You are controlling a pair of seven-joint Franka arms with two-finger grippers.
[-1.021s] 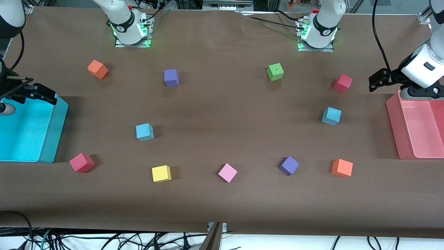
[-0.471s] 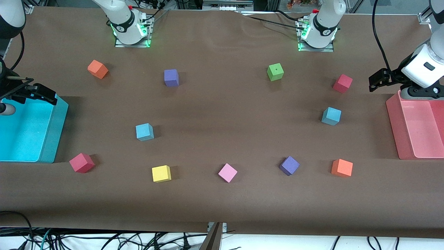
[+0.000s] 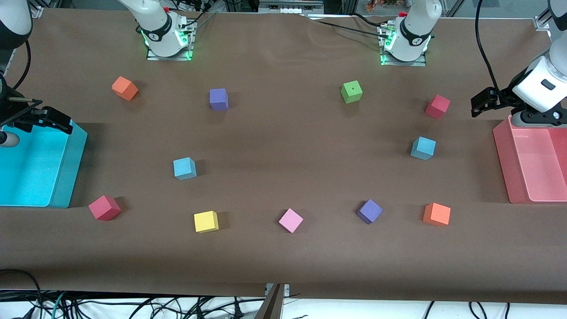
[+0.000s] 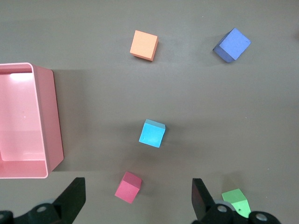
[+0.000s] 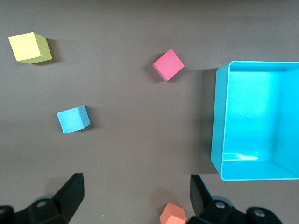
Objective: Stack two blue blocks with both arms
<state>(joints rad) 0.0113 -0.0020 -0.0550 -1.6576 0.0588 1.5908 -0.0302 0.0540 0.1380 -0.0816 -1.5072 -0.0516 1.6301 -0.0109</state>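
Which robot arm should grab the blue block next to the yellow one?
The right arm, probably. Its open end effector hangs over the table beside the cyan bin at that end, where that blue block lies. The left end effector, also open, waits over the table beside the pink bin.

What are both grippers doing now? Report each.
Left gripper: open, holding nothing, over the table beside the pink bin.
Right gripper: open, holding nothing, over the table beside the cyan bin.

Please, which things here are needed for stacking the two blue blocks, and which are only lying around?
Needed: blue block, second blue block, left gripper, right gripper, both open.

Lying around: orange, purple, green, red, yellow and pink cubes; cyan bin; pink bin.
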